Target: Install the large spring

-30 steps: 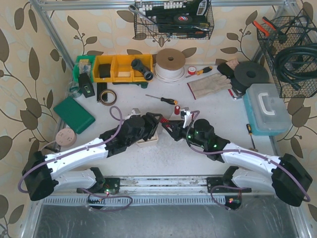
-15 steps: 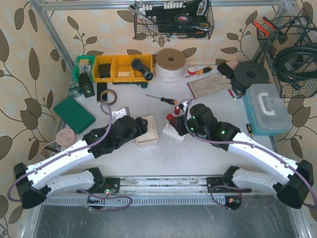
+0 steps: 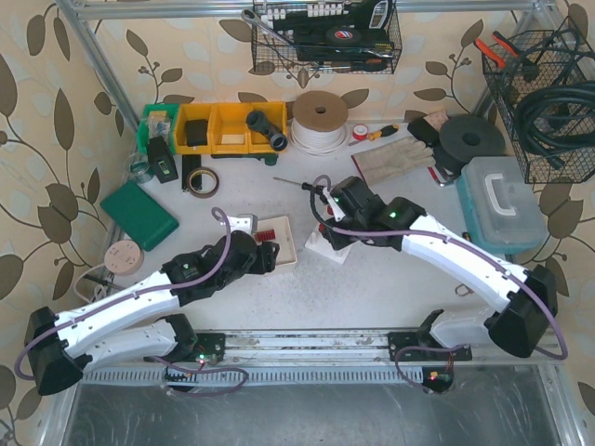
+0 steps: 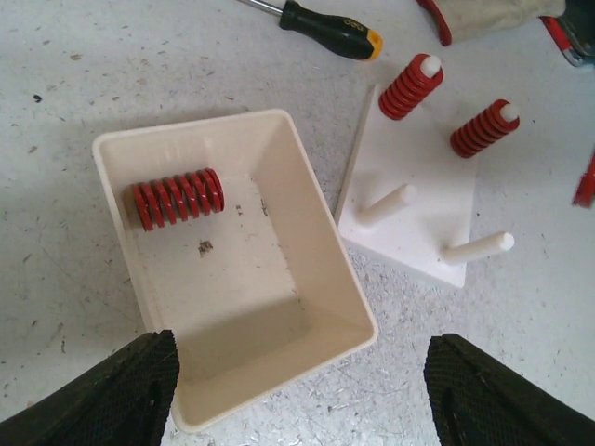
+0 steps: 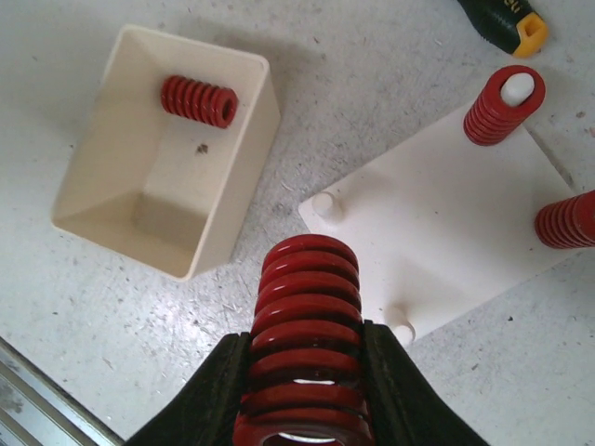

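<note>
My right gripper is shut on a large red spring and holds it upright above the near edge of the white peg board. The board carries two red springs on its far pegs. Two bare pegs stand on the near side. In the top view the right gripper hangs over the board. My left gripper is open and empty, just short of a cream bin. Another red spring lies in the bin.
A black-handled screwdriver lies just beyond the board. Work gloves, a blue toolbox, yellow bins, a wire spool and a green box ring the work area.
My right gripper carried the large spring slightly to the right, over the peg board. My left arm pulled back toward the near left, uncovering the bin.
</note>
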